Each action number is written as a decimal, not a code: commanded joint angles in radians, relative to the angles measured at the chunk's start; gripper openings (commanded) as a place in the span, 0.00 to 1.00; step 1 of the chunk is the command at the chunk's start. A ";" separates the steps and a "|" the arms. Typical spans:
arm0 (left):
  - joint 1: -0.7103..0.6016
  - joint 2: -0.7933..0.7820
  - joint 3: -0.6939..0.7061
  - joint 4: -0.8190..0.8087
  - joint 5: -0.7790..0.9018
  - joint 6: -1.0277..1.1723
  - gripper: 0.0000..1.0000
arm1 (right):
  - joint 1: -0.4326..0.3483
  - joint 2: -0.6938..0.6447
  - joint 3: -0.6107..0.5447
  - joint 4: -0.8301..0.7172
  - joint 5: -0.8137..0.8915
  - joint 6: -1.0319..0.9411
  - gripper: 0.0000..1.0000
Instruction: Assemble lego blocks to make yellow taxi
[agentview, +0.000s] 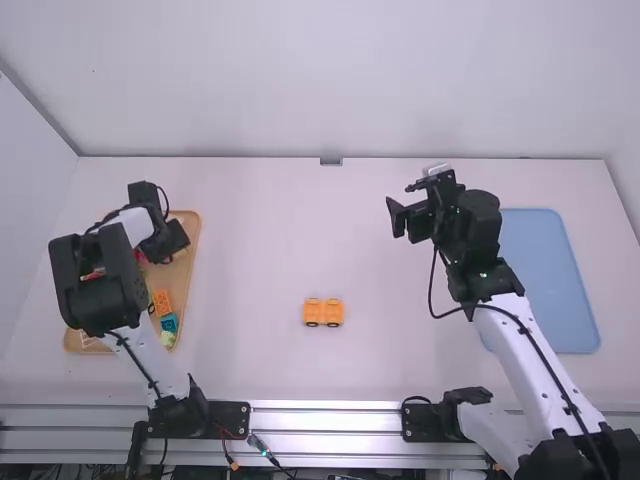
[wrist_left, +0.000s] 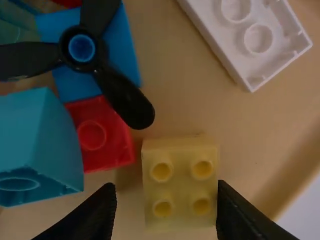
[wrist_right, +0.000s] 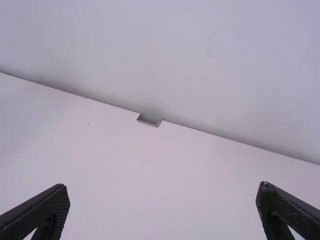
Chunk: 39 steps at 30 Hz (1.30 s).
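Left gripper (agentview: 172, 252): fingers parted over yellow brick (wrist_left: 182, 184) in tray (agentview: 180, 283); red brick (wrist_left: 100, 145), black propeller (wrist_left: 125, 100) crowd close. Right gripper (agentview: 406, 222): released. Orange wheeled piece (agentview: 314, 309): on table (agentview: 270, 250), between arms.

Room lies between the yellow block (wrist_left: 181, 185) and white block (wrist_left: 250, 42); the black propeller (wrist_left: 120, 92) juts, seemingly over the red block (wrist_left: 95, 145).

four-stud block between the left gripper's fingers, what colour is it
Pale yellow; the block shows best in the left wrist view.
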 joint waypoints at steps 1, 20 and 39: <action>-0.004 0.014 -0.021 -0.003 0.000 -0.007 0.50 | 0.002 -0.022 0.041 0.003 -0.005 0.002 0.99; -0.009 0.008 0.064 -0.117 -0.001 0.066 0.11 | 0.002 -0.022 0.041 -0.003 -0.006 0.002 0.99; -0.369 -0.314 -0.095 -0.193 0.003 0.574 0.02 | 0.002 -0.022 0.040 0.000 -0.010 0.002 0.99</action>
